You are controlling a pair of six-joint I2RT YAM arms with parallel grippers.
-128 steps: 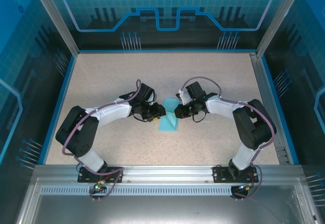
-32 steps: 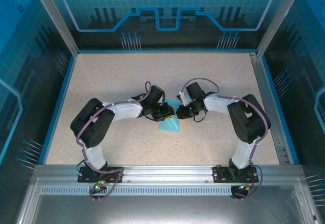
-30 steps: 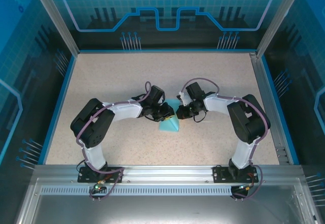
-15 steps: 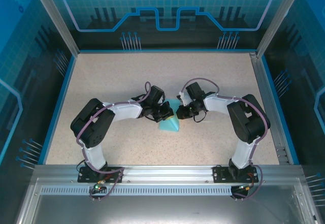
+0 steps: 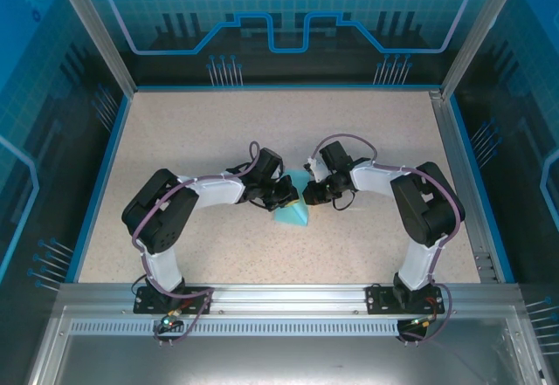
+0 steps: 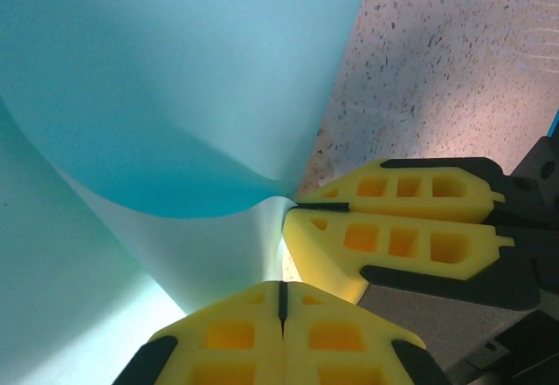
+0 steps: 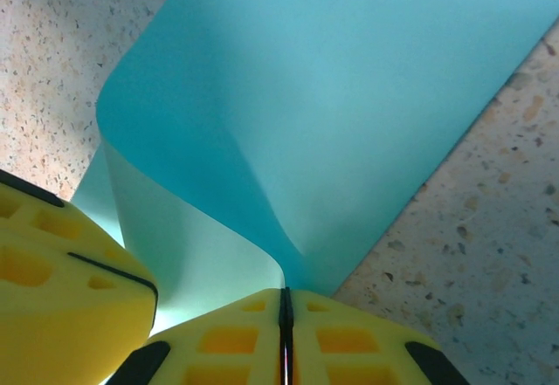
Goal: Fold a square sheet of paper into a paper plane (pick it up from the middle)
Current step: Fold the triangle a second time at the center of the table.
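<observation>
The square sheet of paper (image 5: 291, 215), light turquoise, lies mid-table, bent into a pointed shape with its far part lifted. In the left wrist view the paper (image 6: 175, 97) curls up and over. Its pale underside runs down to my left gripper (image 6: 281, 285), whose yellow fingers are pressed together at the paper's edge. My right gripper (image 7: 284, 293) is slightly open at a curl of the paper (image 7: 349, 97). Both grippers meet over the sheet's middle, the left gripper (image 5: 286, 195) just left of the right gripper (image 5: 311, 195). The right gripper's fingers (image 6: 393, 241) sit right beside my left fingertips.
The speckled beige tabletop (image 5: 192, 132) is bounded by a blue rim and metal frame posts (image 5: 92, 31). An aluminium rail (image 5: 288, 298) carries both arm bases at the near edge. The arms' elbows sit wide to either side of the paper.
Since the oldest frame the left arm has reached further right and the paper has taken a more pointed shape. In the last second the arms hardly move.
</observation>
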